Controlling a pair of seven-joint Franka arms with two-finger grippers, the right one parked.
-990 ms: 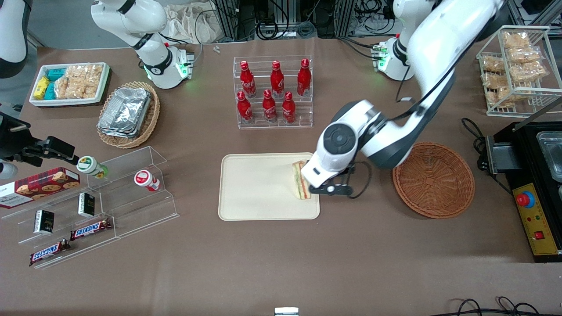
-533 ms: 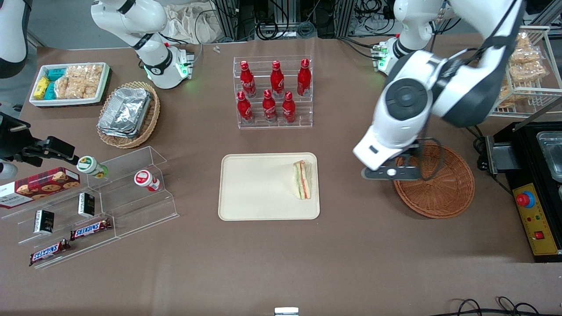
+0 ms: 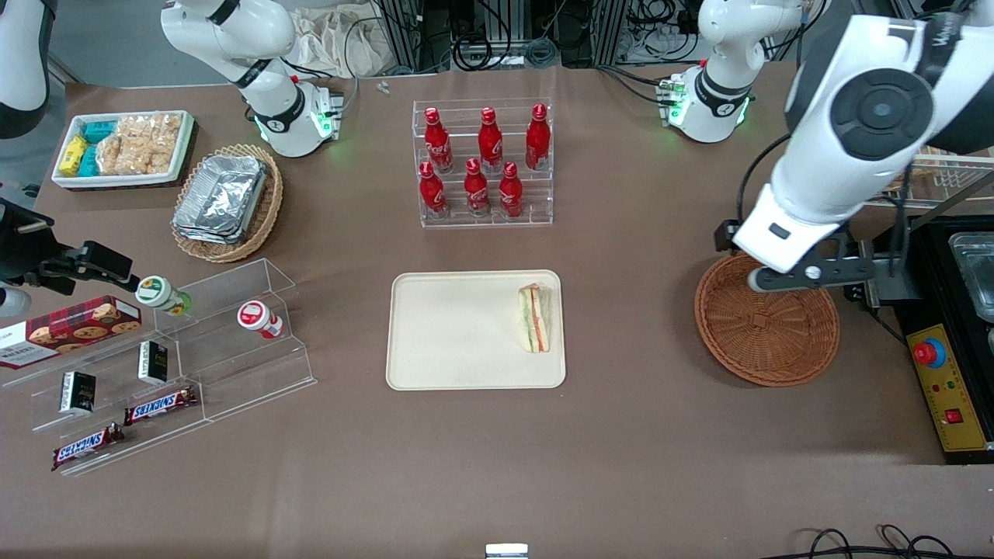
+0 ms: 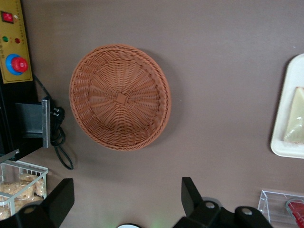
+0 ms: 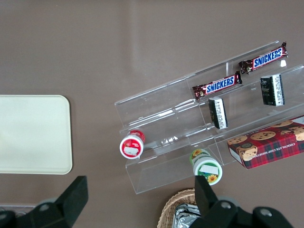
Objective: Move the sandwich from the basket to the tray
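Observation:
The sandwich (image 3: 534, 318) lies on the cream tray (image 3: 458, 330), at the tray's end nearest the working arm; in the left wrist view the sandwich (image 4: 295, 116) and the tray's rim (image 4: 284, 142) show at the frame's edge. The reddish-brown basket (image 3: 765, 330) holds nothing, and the wrist view confirms that the basket (image 4: 119, 97) is bare inside. My gripper (image 3: 804, 273) hangs high over the basket's rim farther from the front camera. In the wrist view the gripper (image 4: 126, 186) is open, with only brown table between its fingers.
A clear rack of red bottles (image 3: 483, 163) stands farther from the front camera than the tray. A black machine with a red button (image 3: 930, 353) and a wire rack of snacks (image 3: 916, 116) sit by the basket. Acrylic shelves with snacks (image 3: 178, 349) lie toward the parked arm's end.
My gripper has left the sandwich on the tray, risen, and swung toward the working arm's end until it hangs over the basket. The sandwich has stayed where it was.

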